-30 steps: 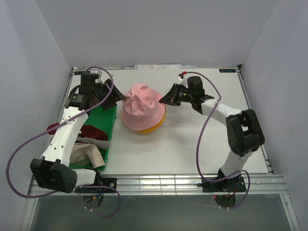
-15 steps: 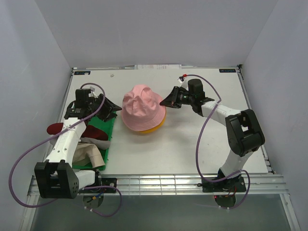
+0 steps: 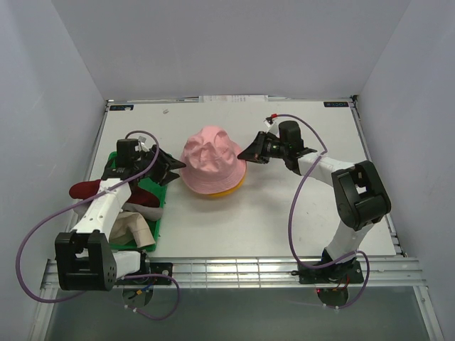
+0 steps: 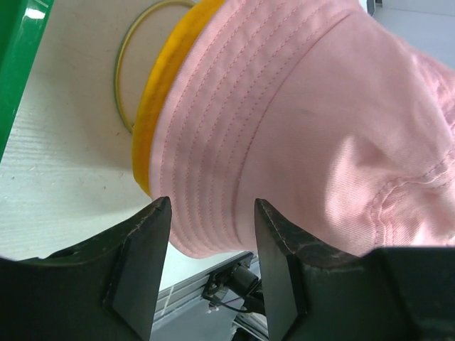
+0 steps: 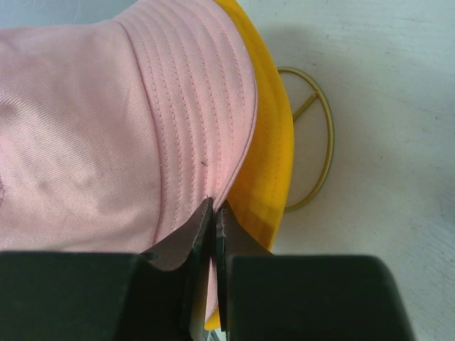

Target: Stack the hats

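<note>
The pale pink hat (image 3: 210, 160) sits over the yellow-orange hat (image 3: 229, 188), whose rim shows beneath it. My right gripper (image 3: 246, 153) is shut on the pink hat's right brim (image 5: 213, 170), with the yellow rim (image 5: 274, 156) just beside its fingertips (image 5: 215, 209). My left gripper (image 3: 178, 169) is open at the pink hat's left brim (image 4: 213, 163), with the brim edge just beyond its fingertips (image 4: 212, 213). The dark red hat (image 3: 141, 193) and beige hat (image 3: 134, 227) lie on the green tray (image 3: 161, 209). The grey hat lies there too.
A gold wire ring (image 4: 124, 71) of the frame shows under the yellow hat, also in the right wrist view (image 5: 323, 142). The tray edge (image 4: 18, 57) lies left of the hats. Grey walls enclose the table on three sides.
My left gripper has come down from the back of the tray toward the near side and the pink hat's left brim. The right gripper shifted only slightly with the brim.
</note>
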Robot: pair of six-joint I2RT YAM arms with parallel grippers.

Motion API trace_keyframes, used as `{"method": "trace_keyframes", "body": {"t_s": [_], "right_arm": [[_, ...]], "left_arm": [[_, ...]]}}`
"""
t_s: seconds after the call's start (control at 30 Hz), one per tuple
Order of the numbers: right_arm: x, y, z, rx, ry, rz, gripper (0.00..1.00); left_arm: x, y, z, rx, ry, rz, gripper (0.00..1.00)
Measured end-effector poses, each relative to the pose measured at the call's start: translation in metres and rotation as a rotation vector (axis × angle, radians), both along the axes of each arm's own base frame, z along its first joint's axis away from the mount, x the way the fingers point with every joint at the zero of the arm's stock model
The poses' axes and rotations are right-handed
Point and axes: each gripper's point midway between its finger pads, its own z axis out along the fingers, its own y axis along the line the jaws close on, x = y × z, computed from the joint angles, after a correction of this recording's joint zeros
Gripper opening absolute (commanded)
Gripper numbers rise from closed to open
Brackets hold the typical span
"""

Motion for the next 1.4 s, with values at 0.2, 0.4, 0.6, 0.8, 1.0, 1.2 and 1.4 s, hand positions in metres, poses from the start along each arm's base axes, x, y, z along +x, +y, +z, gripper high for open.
{"method": "trace_keyframes", "body": {"t_s": [0.2,0.4,0.6,0.8,1.0,1.2,1.4], "right_arm": [[0.001,-0.001,-0.006,0.005,0.004,-0.001,0.08],[0.000,0.000,-0.008,0.009,0.015,0.004,0.08],[0.000,0.000,-0.010,0.015,0.021,0.004,0.08],[0.001,0.000,-0.009,0.018,0.019,0.003,0.08],[0.001,0.001,-0.008,0.020,0.019,0.003,0.08],[-0.002,0.000,-0.013,0.022,0.031,0.000,0.08],[-0.003,-0.001,-0.016,0.022,0.037,-0.002,0.08]], "left_arm": [[0.004,-0.001,-0.001,-0.011,-0.021,-0.003,0.66],[-0.001,-0.002,-0.013,-0.015,0.005,-0.005,0.70],[0.001,-0.003,-0.020,-0.025,-0.002,-0.003,0.70],[0.002,-0.004,-0.026,-0.053,-0.003,0.019,0.66],[0.006,-0.005,-0.026,-0.078,-0.025,0.039,0.58],[0.006,-0.005,-0.029,-0.095,-0.029,0.058,0.42],[0.007,-0.003,-0.026,-0.092,-0.042,0.076,0.22]]}}
